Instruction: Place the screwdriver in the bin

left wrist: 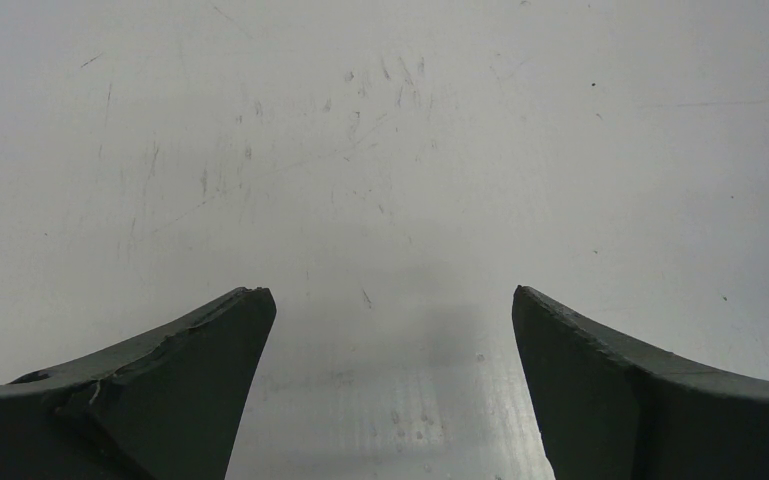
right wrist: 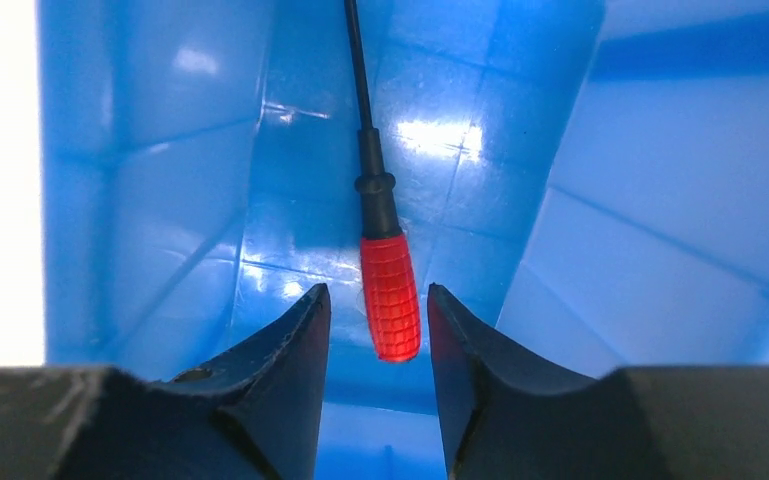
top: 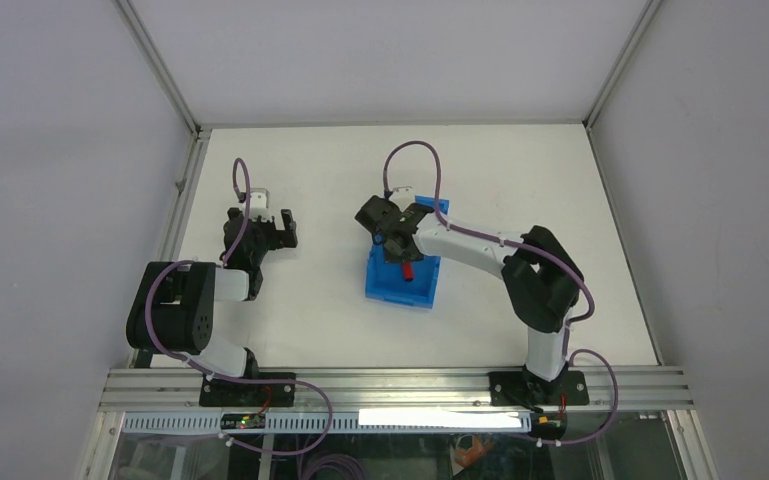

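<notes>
The blue bin point(top: 388, 288) stands mid-table. In it lies the screwdriver point(right wrist: 391, 305), its red handle nearest the camera and its thin black shaft point(right wrist: 358, 70) pointing away along the bin floor point(right wrist: 300, 170). My right gripper point(right wrist: 377, 289) hangs inside the bin over the handle end. Its jaws are open, with a slim gap showing on each side of the handle. From above, the red handle point(top: 408, 270) shows just under the right gripper point(top: 397, 245). My left gripper point(top: 278, 228) rests open over bare table point(left wrist: 390, 150), holding nothing.
Grey walls and metal frame rails point(top: 175, 210) border the white table on the left, back and right. The bin's sloped blue walls point(right wrist: 660, 200) stand close on both sides of the right fingers.
</notes>
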You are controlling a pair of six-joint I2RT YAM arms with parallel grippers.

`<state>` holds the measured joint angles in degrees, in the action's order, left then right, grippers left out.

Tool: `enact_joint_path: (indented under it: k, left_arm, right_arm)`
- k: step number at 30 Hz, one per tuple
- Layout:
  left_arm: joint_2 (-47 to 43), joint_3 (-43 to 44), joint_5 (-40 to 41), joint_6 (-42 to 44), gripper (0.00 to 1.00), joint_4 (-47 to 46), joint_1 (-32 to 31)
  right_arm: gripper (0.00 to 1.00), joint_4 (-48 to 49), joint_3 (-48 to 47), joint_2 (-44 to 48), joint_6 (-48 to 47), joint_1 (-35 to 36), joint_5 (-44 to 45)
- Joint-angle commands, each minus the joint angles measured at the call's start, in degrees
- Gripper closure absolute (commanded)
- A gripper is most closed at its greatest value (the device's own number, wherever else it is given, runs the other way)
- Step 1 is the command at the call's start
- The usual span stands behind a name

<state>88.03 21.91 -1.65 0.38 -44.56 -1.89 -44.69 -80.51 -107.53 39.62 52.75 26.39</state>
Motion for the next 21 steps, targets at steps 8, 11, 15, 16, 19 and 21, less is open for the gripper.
enact_joint_path:
  k: [8, 11, 15, 16, 19, 21]
  left_arm:
    - [-1.6, 0.0, -0.3, -1.1, 0.01, -1.6, -0.2]
    - [-1.7, 0.0, -0.4, -1.1, 0.01, -1.6, -0.3]
    - [-1.6, 0.0, -0.4, -1.1, 0.01, -1.6, -0.3]
    - [-1.7, 0.0, -0.4, -1.0, 0.01, -1.6, -0.2]
    - [-1.6, 0.0, -0.4, -1.1, 0.01, -1.6, -0.3]
    - [-1.6, 0.0, -0.4, -1.1, 0.01, -1.6, -0.3]
  right_arm:
    - [0.13, -0.3, -6.1, 14.2, -10.6, -2.1, 8.8]
    - [0.01, -1.3, -5.2, 16.6, -12.9, -6.7, 6.3]
    - [0.01, -3.6, -2.0, 20.9, -15.5, -14.8, 5.4]
    - [0.01, -3.9, -0.7, 22.2, -16.3, -17.8, 5.2]
    - [0.01, -3.7, 2.9, 26.9, -17.9, -24.7, 3.5]
    - [0.01, -3.0, 4.9, 29.7, -19.2, -31.0, 0.4]
